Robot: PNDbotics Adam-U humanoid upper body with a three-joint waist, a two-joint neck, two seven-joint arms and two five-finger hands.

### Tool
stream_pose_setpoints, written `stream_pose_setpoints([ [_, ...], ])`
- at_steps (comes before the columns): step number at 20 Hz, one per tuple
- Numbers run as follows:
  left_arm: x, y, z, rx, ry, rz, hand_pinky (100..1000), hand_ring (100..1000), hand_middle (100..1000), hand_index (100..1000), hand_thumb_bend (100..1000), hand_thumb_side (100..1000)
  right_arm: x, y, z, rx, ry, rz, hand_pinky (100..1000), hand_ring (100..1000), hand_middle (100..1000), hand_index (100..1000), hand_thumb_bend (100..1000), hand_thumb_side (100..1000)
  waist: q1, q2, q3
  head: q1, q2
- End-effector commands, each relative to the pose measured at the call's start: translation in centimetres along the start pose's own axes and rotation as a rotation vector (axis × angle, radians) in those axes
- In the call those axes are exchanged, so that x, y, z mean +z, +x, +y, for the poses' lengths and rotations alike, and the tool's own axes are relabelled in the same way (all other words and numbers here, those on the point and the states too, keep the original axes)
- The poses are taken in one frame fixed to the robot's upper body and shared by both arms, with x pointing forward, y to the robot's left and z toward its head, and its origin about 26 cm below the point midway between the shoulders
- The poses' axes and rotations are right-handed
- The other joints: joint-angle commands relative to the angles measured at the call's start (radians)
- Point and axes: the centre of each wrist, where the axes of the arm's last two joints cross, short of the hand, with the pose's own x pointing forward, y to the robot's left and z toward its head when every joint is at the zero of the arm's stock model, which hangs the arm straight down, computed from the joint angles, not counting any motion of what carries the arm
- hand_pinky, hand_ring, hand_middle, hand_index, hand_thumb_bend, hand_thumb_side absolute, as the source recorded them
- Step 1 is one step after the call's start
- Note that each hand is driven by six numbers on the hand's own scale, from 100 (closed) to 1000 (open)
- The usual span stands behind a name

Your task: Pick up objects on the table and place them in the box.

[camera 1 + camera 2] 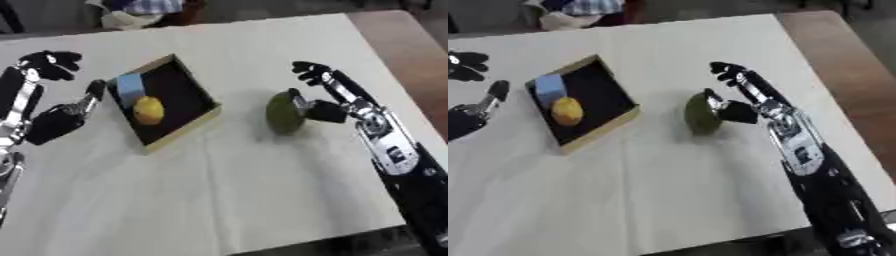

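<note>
On the pale table [262, 190] I see the green fruit [283, 112] lying right of the box [184, 131], my right hand [325, 95] spread beside it, thumb touching. A yellow fruit [148, 110] and blue block [130, 87] sit inside; my left hand [52, 117] hovers open alongside.

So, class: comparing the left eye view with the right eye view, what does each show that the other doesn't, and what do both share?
Only the left eye view shows the whole left robot hand, fingers spread, plus its silver forearm beside the box.

Only the right eye view shows more of the brown wooden tabletop past the white cover's right edge; there the left robot hand is cut off at the picture's edge.

Both show the box holding a yellow object and a blue object, and the right robot hand, open, at the green fruit.
</note>
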Motion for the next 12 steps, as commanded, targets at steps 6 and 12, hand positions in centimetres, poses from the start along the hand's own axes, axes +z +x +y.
stream_pose_setpoints([
  [6,0.0,0.1,0.7,-0.004,0.020,-0.009,728,646,643,812,323,661,-0.2,-0.1,-1.4,0.212,0.177,0.025,877,898,870,937,100,425,-0.008,-0.032,0.002,-0.005,-0.002],
  [12,0.1,0.1,0.7,-0.002,0.019,-0.007,728,645,642,812,313,668,-0.2,0.8,-2.9,0.348,0.208,0.015,827,796,609,643,100,255,-0.009,-0.032,0.001,-0.005,-0.002],
])
